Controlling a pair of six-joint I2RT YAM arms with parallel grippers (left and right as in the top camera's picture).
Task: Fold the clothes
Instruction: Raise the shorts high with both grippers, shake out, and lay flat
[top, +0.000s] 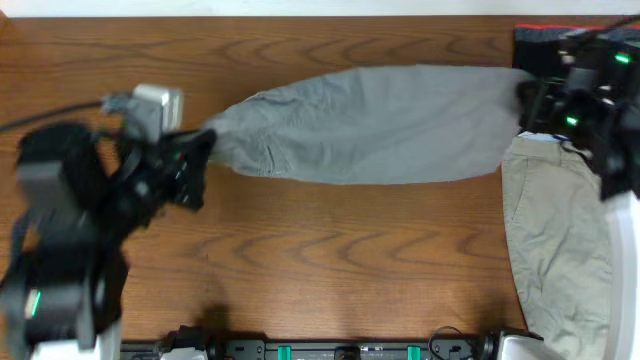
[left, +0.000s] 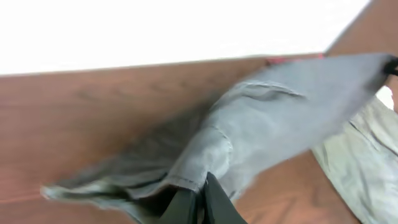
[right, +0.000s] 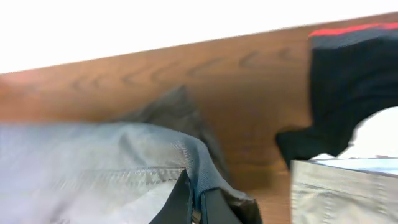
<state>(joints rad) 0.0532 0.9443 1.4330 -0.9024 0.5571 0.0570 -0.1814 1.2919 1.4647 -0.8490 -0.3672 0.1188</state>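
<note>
The grey shorts (top: 375, 125) hang stretched between my two grippers across the back half of the table. My left gripper (top: 203, 143) is shut on their left end; in the left wrist view the fingers (left: 202, 186) pinch a hemmed edge of the grey shorts (left: 273, 118). My right gripper (top: 527, 98) is shut on their right end; in the right wrist view the fingers (right: 196, 198) clamp a stitched fold of the grey shorts (right: 93, 162). The cloth looks lifted and taut. Both wrist views are blurred.
Beige-khaki trousers (top: 560, 235) lie at the right edge of the table and show in the left wrist view (left: 367, 155). A black garment with a red edge (top: 540, 45) lies at the back right corner, also in the right wrist view (right: 348, 81). The wooden table (top: 330, 260) shows in front.
</note>
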